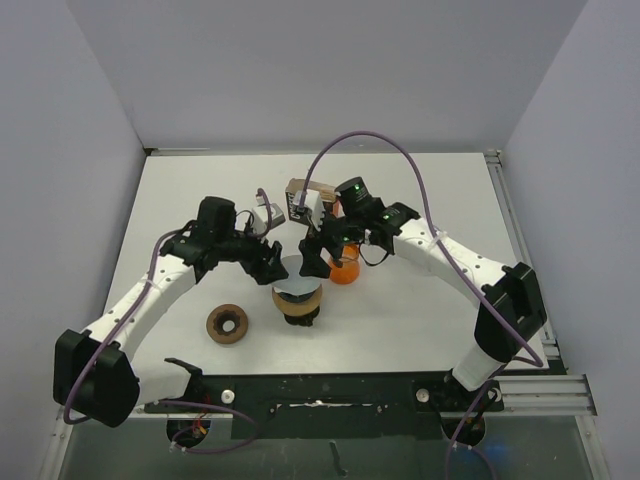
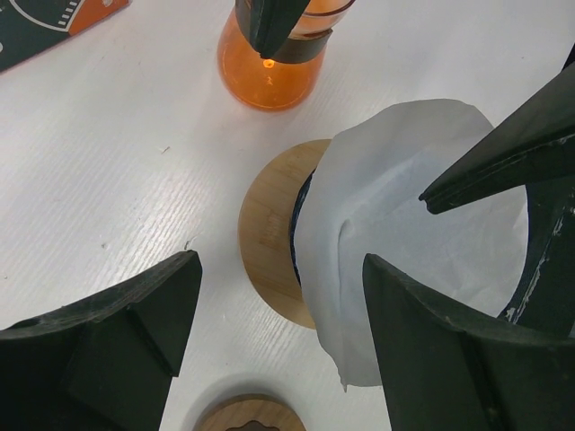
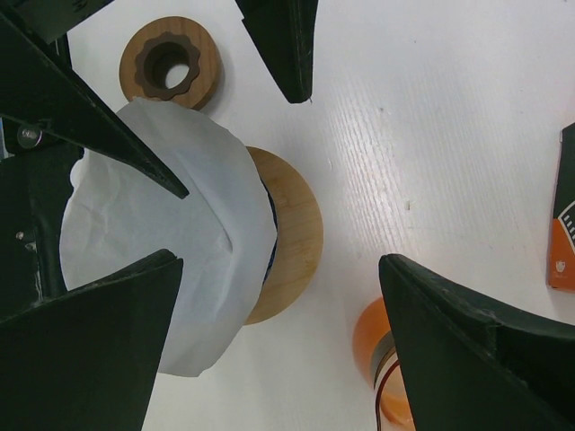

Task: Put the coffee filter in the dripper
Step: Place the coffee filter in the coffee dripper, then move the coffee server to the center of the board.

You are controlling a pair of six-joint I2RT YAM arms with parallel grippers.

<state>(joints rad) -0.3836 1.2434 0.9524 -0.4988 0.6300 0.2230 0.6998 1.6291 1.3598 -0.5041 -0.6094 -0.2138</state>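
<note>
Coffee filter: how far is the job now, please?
Done: the coffee filter lies over the dripper. In hand: nothing; left gripper and right gripper stand open near it. Remaining: the paper overhangs the rim, so it probably needs pressing in.

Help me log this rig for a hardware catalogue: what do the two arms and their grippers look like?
The left arm and right arm share one build: white links, bulky black joint housings and black bases. A purple cable runs along each. Green lights glow near the right wrist. The left gripper and right gripper are matte black, with thick wedge-shaped fingers tapering to points.
</note>
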